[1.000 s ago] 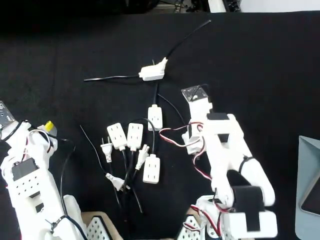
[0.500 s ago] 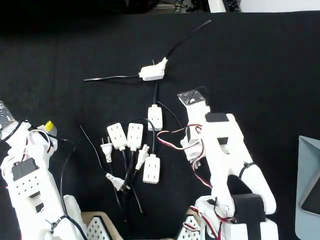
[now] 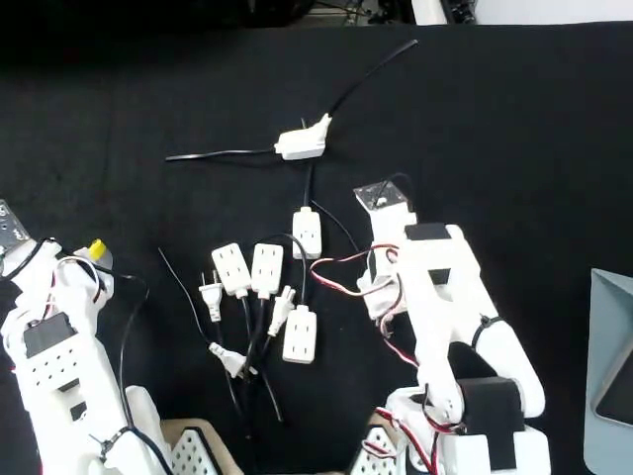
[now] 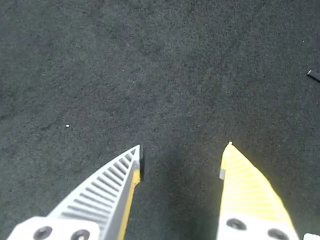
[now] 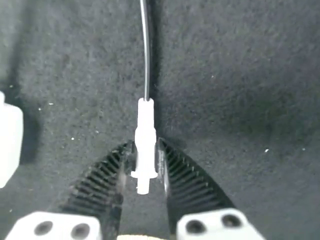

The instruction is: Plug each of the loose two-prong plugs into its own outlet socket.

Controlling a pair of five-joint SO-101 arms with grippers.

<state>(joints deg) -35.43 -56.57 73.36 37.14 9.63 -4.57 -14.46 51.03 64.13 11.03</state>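
Right gripper point(image 5: 144, 145): two black ribbed fingers point(image 5: 97, 187) closed from both sides on a slim white plug point(image 5: 145, 125), seen edge-on. Both finger pads touch the plug body near its middle. The plug lies in line with the gripper's axis. One narrow end sits back between the fingers, and the other end projects past the fingertips. A thin dark cord point(image 5: 145, 50) with a pale sheen leaves the projecting end and runs straight away over the black cloth point(image 5: 240, 75). A white rounded block point(image 5: 9, 140) lies on the cloth at the frame edge, apart from the gripper; cannot tell what it is.
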